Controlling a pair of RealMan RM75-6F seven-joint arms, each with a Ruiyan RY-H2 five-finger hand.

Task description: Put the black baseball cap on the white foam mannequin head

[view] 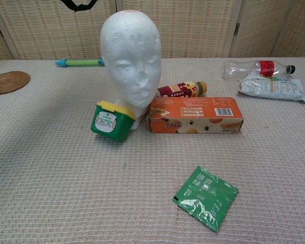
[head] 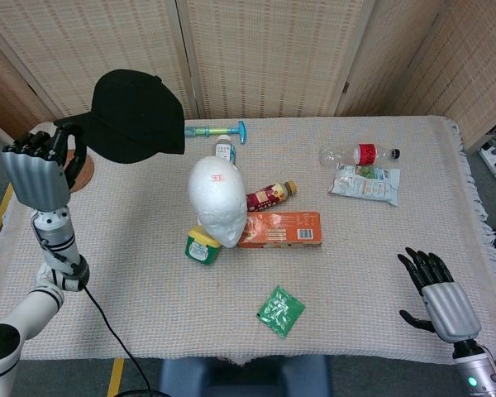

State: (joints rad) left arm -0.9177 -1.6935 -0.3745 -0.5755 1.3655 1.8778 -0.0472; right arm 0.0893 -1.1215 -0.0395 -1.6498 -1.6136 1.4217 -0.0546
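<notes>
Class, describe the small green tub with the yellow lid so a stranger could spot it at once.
Start at the white foam mannequin head in the middle of the table. The green tub with a yellow lid leans against its base, opposite the long orange carton. It is the only squat, lidded tub there.

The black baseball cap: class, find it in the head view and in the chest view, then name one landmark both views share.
Head view: black baseball cap upper left, lifted off the table, held by the left hand.
Chest view: only a black scrap of it at the top edge, left of centre.
Shared landmark: white foam mannequin head, right of the cap in both.
</notes>
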